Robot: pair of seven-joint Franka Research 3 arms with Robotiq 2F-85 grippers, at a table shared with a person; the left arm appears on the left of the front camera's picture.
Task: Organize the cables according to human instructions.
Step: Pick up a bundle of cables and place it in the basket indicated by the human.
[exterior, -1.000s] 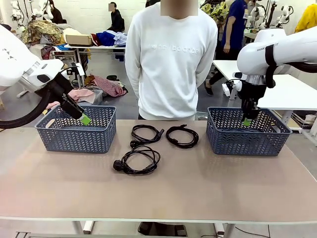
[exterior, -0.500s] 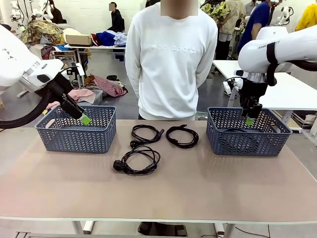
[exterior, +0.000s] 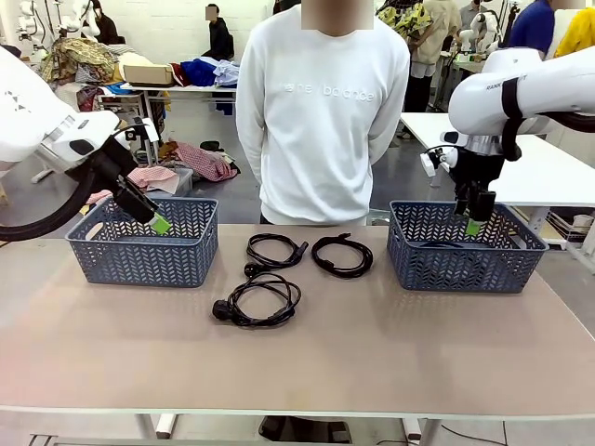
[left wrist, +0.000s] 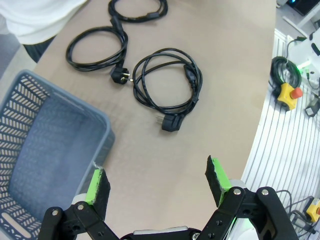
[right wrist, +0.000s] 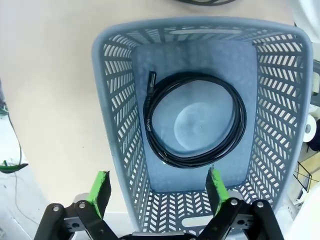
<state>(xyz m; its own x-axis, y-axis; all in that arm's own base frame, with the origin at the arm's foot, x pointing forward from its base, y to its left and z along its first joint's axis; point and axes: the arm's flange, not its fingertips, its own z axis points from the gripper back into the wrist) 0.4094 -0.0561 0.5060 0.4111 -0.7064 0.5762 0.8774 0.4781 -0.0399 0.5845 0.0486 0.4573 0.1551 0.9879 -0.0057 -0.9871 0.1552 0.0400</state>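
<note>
Black rubber: three cables lie on the counter [exterior: 390, 344] between the two baskets. The far-left cable [exterior: 276, 251] sits just beside the far-right cable [exterior: 342, 255], both toward the human [exterior: 321, 111], and the near cable [exterior: 260, 299] lies closer to our side. The fourth cable [right wrist: 195, 120] lies coiled flat on the floor of the right basket [exterior: 465, 258]. Our right claw [right wrist: 157, 185] hangs above that basket, pads spread wide, gripping nothing. Our left claw [left wrist: 157, 175] hovers over the rim of the left basket [exterior: 144, 249], likewise spread and empty.
</note>
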